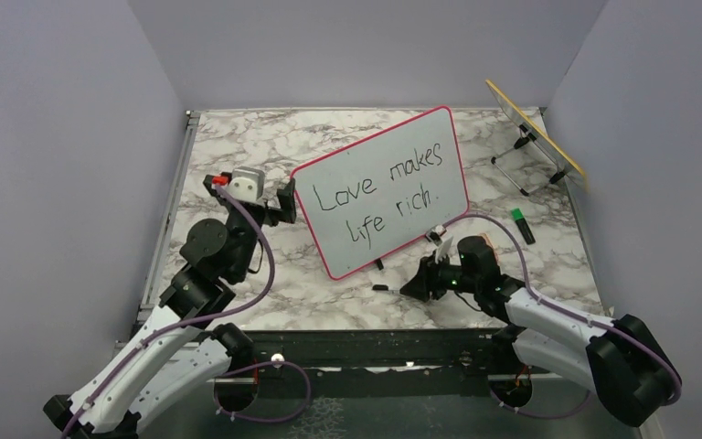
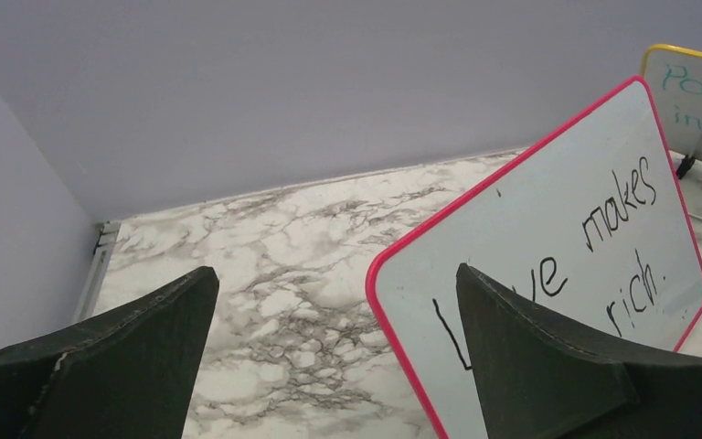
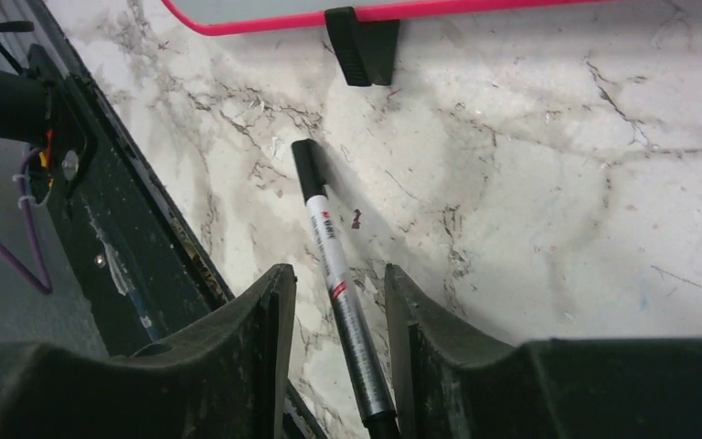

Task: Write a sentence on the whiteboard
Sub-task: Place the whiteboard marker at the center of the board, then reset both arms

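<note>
Right hand [image 3: 336,271] low over the marble desk [image 3: 558,183], fingers slightly apart with a gap on either side of the black-capped silver marker [image 3: 322,219] lying between them, cap end toward the whiteboard [image 3: 238,22] pink bottom edge and its black foot [image 3: 363,46].

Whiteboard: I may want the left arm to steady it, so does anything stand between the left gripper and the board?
Nothing visible does. The left gripper is open and held high, off to the left of the whiteboard, only bare table between them. The marker lies by the right gripper, in front of the board, off that path.
</note>
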You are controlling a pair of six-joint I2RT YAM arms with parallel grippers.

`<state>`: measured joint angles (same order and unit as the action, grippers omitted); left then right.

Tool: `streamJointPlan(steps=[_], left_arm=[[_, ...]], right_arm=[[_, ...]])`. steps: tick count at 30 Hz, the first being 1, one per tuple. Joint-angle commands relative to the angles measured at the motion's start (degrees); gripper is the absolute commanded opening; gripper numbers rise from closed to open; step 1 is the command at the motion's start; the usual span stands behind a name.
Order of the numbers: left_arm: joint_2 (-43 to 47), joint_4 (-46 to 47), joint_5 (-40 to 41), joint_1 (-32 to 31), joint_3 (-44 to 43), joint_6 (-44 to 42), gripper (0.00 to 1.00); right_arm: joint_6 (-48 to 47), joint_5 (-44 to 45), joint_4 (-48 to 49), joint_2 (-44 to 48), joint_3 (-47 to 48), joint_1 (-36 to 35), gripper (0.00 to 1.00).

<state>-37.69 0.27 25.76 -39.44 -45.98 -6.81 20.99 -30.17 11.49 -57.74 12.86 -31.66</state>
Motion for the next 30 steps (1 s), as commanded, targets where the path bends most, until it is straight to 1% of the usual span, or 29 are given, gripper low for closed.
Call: streamJointPlan(steps=[1, 5, 7, 8, 12, 13, 15, 19, 22, 24, 25, 27, 30], left_arm=[[7.3, -3.2, 6.5, 0.3, 3.6, 5.0, 0.99], [13.4, -7.7, 8.6, 0.3, 5.8, 9.2, 0.99], [16.0, -10.1, 9.7, 0.3, 6.0, 10.6, 0.99], [17.3, -11.5, 10.1, 0.3, 5.9, 11.3, 0.99], [21.7, -15.4, 11.2, 0.3, 6.0, 12.5, 0.99], [22.9, -15.9, 11.7, 0.3, 6.1, 12.9, 0.99], [25.3, -16.3, 11.6, 0.3, 6.4, 13.0, 0.99], [29.6, -17.0, 12.7, 0.3, 6.8, 15.3, 0.99], [32.7, -17.5, 12.7, 0.3, 6.9, 15.9, 0.99], [34.9, -17.7, 12.9, 0.3, 7.2, 16.0, 0.99], [35.9, -17.8, 13.0, 0.3, 7.5, 16.0, 0.99], [37.5, -18.2, 13.0, 0.3, 8.1, 16.1, 0.99], [36.9, -19.1, 12.4, 0.4, 8.2, 15.3, 0.99]], right_arm=[[1.7, 5.9, 0.6, 3.3, -1.3, 0.1, 0.49], [2.3, 10.9, -4.4, 9.4, -0.7, 0.1, 0.55], [2.7, 15.2, -8.6, 14.0, 0.6, 0.1, 0.63], [2.4, 17.9, -10.8, 16.6, 1.5, 0.1, 0.64], [1.8, 32.2, -21.9, 26.2, 7.6, 0.0, 0.74], [0.7, 35.7, -23.7, 28.3, 9.4, 0.0, 0.80], [-2.6, 42.2, -26.4, 31.8, 12.9, 0.0, 0.88], [-6.0, 55.3, -31.4, 36.9, 20.7, 0.0, 0.92], [-10.5, 62.2, -31.8, 39.5, 24.6, 0.0, 0.94], [-14.0, 66.4, -30.5, 41.7, 25.3, 0.0, 0.98], [-15.8, 68.3, -29.4, 42.9, 25.1, 0.0, 1.00], [-18.9, 70.8, -26.4, 45.6, 23.9, 0.0, 1.00], [-21.4, 72.4, -22.4, 49.3, 21.0, 0.0, 1.00]])
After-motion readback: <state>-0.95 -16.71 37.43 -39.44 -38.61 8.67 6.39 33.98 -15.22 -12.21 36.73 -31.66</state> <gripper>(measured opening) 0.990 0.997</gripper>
